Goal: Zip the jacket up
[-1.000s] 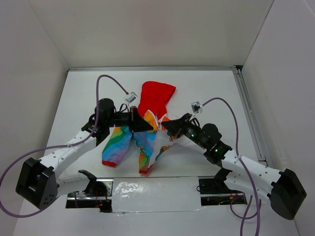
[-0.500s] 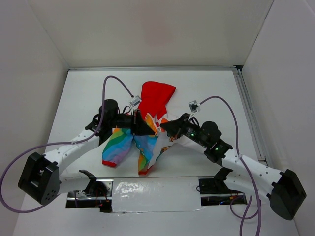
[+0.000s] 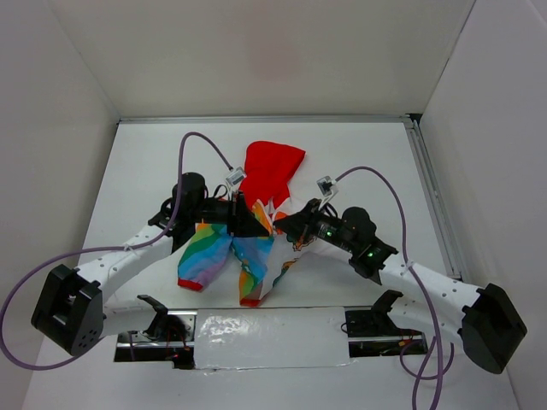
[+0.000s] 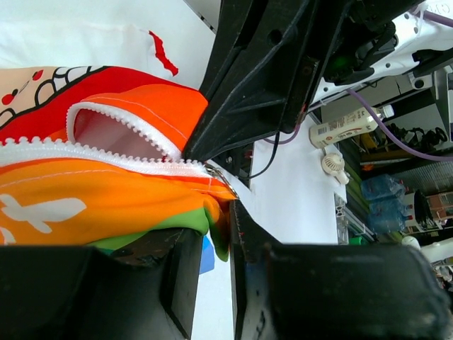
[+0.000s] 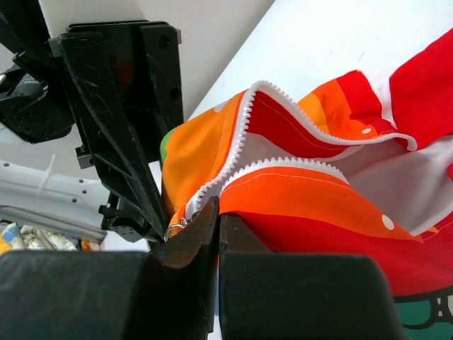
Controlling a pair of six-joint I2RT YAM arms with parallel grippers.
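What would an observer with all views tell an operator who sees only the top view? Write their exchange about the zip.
Operator: Is the zip done up?
Observer: No. In the right wrist view, the zip splits into two open rows of teeth just past the right gripper.
Operator: Is the other gripper clamped?
Observer: No. The left gripper is open, with a fold of the jacket in its gap.

Plain white walls point(image 3: 256, 51) box in a white bench point(image 3: 367, 154) under soft, even light. A metal rail point(image 3: 432, 205) lines the bench's edge well to the right of the right claw point(image 3: 279, 225); crinkled pale film point(image 3: 256, 337) covers the strip on the claw's near side.
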